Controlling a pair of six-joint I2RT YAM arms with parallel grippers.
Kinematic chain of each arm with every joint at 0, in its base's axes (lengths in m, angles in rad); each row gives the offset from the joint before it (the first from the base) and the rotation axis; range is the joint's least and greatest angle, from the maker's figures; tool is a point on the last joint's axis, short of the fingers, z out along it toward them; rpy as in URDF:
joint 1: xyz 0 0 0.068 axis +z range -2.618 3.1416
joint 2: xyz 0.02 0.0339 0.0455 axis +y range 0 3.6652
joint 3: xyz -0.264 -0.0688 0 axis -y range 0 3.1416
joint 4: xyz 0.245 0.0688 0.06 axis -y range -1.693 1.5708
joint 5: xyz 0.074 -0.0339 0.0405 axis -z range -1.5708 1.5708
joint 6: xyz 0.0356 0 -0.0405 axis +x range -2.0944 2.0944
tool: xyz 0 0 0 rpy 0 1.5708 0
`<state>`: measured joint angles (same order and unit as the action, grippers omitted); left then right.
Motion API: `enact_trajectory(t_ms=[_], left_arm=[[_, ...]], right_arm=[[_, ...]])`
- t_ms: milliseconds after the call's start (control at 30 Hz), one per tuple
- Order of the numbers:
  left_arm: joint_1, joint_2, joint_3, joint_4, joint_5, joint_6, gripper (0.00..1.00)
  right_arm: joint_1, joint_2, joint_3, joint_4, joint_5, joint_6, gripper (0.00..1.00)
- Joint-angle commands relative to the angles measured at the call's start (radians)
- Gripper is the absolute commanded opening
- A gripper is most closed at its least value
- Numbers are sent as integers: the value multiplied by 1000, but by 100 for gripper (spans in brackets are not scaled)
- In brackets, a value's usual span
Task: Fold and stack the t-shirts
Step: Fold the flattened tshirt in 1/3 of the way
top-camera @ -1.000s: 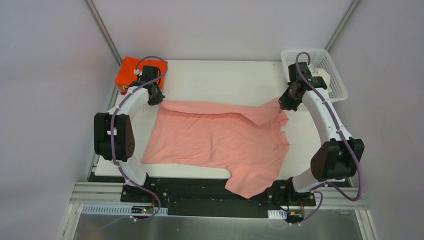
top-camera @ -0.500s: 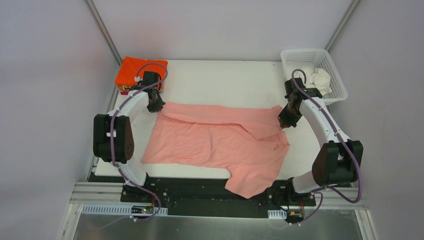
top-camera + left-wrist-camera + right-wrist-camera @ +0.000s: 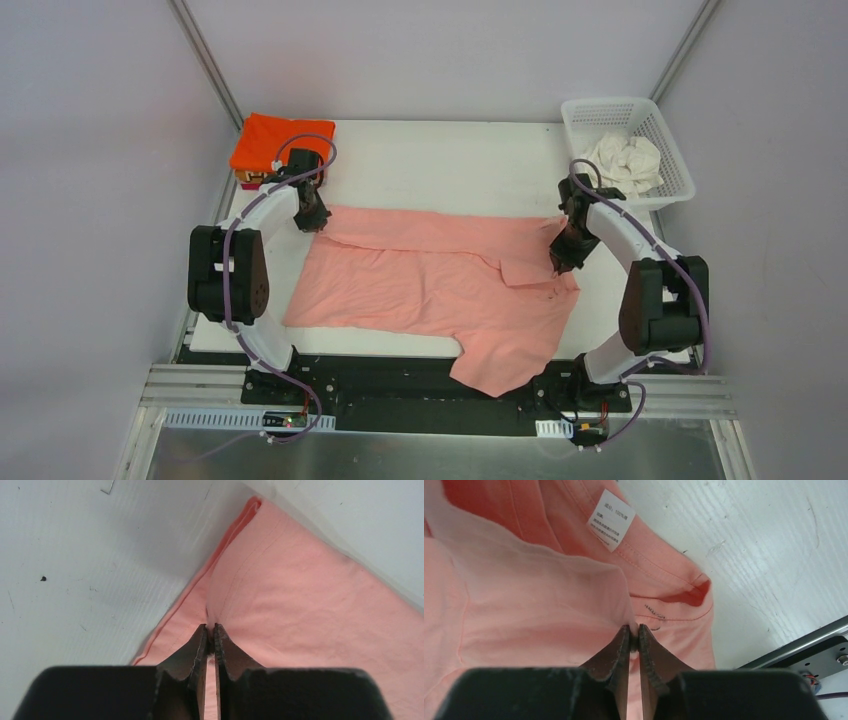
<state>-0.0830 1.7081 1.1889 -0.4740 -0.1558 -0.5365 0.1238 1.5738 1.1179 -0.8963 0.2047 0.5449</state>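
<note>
A salmon pink t-shirt (image 3: 420, 285) lies spread across the white table (image 3: 450, 165), with its far edge doubled over toward me. My left gripper (image 3: 313, 215) is at the shirt's far-left corner. In the left wrist view its tips (image 3: 210, 630) are shut on a ridge of the pink cloth (image 3: 310, 595). My right gripper (image 3: 560, 262) is low over the collar end. Its tips (image 3: 634, 630) pinch the edge of the folded-over flap (image 3: 524, 605), beside the neck label (image 3: 610, 520).
A folded orange t-shirt (image 3: 270, 142) sits at the table's far-left corner. A crumpled cream-white t-shirt (image 3: 625, 160) lies in the white lattice basket (image 3: 600, 108) at the far right. One pink sleeve (image 3: 500, 370) hangs over the near table edge.
Both grippers came toward me with the shirt's far edge, laying it further over the body. The right one travelled furthest, from beside the basket down to the collar.
</note>
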Motion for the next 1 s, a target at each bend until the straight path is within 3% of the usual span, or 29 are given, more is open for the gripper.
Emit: enact_trajectory(t_ms=[0,67,200,233,333,367,433,533,667,800,967], left_arm=[[12,-33,-26,-36,21,-14,8],[13,-55,-30,-38,25,-16,15],[12,-92,-26,-50,40,-14,40],[12,-104,-23,-56,37,-13,44],[12,-155,-1,-93,19,-11,59],[12,-177,7,-104,13,-9,68],[12,-227,18,-115,14,-8,96],[7,-262,38,-115,69,-11,99],[-42,-206,101,-112,130,-10,99],[-54,-54,167,-88,217,-2,99],[-52,100,208,-69,230,-13,99]], right_arm=[[9,-40,-45,5,-48,67,14],[28,-83,-88,1,-42,87,21],[34,-153,-125,-17,-33,96,70],[35,-165,-116,-24,-23,93,77],[36,-198,-66,-54,17,80,83],[37,-212,-45,-57,19,70,86],[37,-247,-6,-30,3,38,91],[38,-269,7,111,-85,-16,99],[38,-176,33,359,-233,-95,99],[37,17,151,391,-221,-130,99],[20,201,194,416,-212,-142,99]])
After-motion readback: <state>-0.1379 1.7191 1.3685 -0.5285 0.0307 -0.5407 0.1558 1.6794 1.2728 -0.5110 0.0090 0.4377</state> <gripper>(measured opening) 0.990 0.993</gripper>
